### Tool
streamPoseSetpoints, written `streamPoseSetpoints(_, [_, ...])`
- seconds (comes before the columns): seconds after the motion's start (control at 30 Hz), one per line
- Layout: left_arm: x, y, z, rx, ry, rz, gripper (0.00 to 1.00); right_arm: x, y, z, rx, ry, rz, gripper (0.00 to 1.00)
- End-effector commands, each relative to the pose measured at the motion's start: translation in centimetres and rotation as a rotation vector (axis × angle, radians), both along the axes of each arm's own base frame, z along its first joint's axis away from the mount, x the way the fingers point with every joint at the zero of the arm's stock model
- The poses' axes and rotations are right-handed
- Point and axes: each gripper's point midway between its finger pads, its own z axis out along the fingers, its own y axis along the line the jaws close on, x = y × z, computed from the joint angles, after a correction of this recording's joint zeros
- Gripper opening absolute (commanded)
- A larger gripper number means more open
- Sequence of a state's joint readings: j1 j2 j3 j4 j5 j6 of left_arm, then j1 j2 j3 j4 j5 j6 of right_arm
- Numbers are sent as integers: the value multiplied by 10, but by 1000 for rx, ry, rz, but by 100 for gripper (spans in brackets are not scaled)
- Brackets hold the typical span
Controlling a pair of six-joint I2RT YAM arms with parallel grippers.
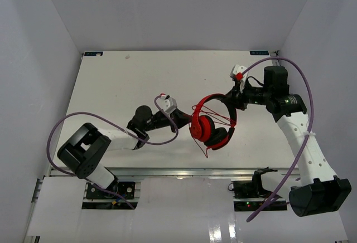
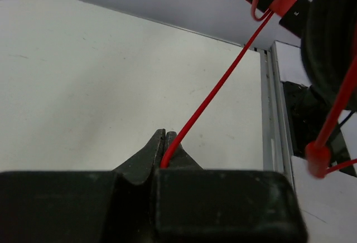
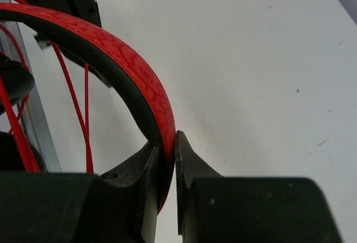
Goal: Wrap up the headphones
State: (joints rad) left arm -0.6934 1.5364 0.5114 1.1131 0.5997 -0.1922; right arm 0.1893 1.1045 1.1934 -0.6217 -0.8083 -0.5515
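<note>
Left gripper (image 2: 165, 137): you've got it clamped on the red cable (image 2: 223, 81).
Right gripper (image 3: 170, 142): you're pinching the headband (image 3: 131, 64) of the headphones (image 1: 201, 126).

Desk (image 1: 128, 87): off-white, matte, light scuffs and a few dark specks, with one small mark (image 1: 128, 57) near the far edge. Pale grey walls (image 1: 167, 9) box it in at back, left and right. Small dark tag at each far corner: left tag (image 1: 93, 53), right tag (image 1: 260, 53). Metal rail (image 1: 167, 171) runs along the near edge, visible in the left wrist view too. Glossy white panel (image 1: 184, 215) on the near side of the rail, catching glare.
</note>
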Motion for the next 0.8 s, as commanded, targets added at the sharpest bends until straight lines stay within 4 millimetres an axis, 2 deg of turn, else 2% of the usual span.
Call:
streamPoseSetpoints(0.0, [5,13,-14,121,174,-64,8,16,-27,-44,-191,-102,-75,8])
streamPoseSetpoints(0.07, [14,13,-11,170,208,-59,9,37,-38,-48,-225,-156,-185,8])
streamPoseSetpoints(0.1, [16,13,-13,198,236,-57,10,40,-41,-56,-238,-143,-213,8])
streamPoseSetpoints(0.17, [15,17,-27,268,313,-66,10,52,-44,-69,-267,-156,-261,8])
streamPoseSetpoints(0.23, [19,18,-32,312,388,-75,11,64,-46,-85,-310,-174,-301,8])
streamPoseSetpoints(0.4, [36,20,-51,385,521,-53,11,91,-46,-123,-389,-177,-392,8])
streamPoseSetpoints(0.53, [61,29,-64,416,607,27,10,112,-50,-142,-399,-128,-484,8])
streamPoseSetpoints(0.67, [95,40,-63,404,660,116,13,131,-55,-149,-372,-87,-605,8])
streamPoseSetpoints(0.77, [114,42,-62,403,708,132,23,136,-47,-164,-371,-42,-603,8])
